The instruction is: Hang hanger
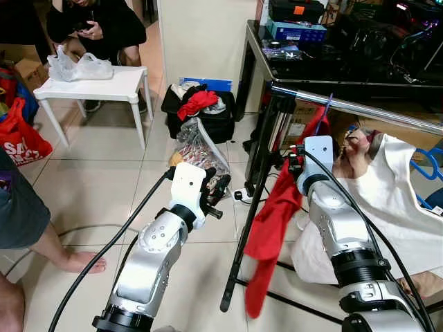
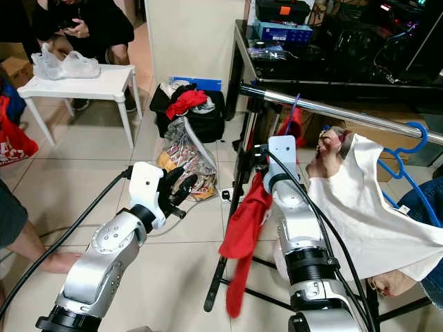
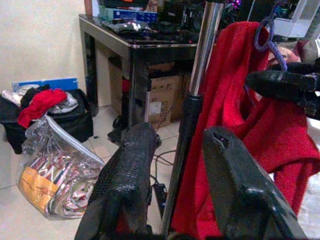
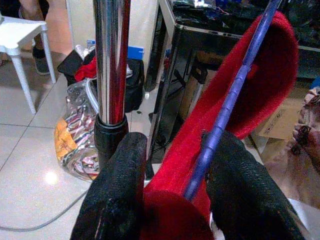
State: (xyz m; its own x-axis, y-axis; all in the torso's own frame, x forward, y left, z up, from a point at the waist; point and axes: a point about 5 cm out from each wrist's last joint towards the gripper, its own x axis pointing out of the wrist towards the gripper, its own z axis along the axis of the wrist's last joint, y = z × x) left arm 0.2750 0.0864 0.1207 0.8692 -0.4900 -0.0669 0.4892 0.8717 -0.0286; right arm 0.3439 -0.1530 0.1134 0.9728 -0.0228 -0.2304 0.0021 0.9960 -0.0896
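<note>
In the left eye view the right end effector (image 1: 294,160) is raised against the upright post of the clothes rack (image 1: 360,108), just under its chrome rail, with a red garment (image 1: 271,225) draped down from it toward the floor. The purple hanger (image 1: 327,109) rises from that end effector to the rail, where its hook meets the bar. Beyond it a white shirt (image 1: 387,200) hangs on a blue hanger (image 1: 430,162). The left end effector (image 1: 220,188) is held out over the tiled floor, apart from the rack, its fingers spread and holding nothing; past it lie a clear plastic bag (image 1: 199,149) and a black bag of clothes (image 1: 201,111). A white stool (image 1: 97,86) stands farther off, with a seated person behind it. In the left wrist view the two black fingers (image 3: 125,175) stand wide apart, with the rack post and red garment just ahead of them. In the right wrist view the fingers (image 4: 120,185) stand wide apart with the red cloth showing between them, the purple hanger's wire running up between them and the chrome post close beside one finger.
</note>
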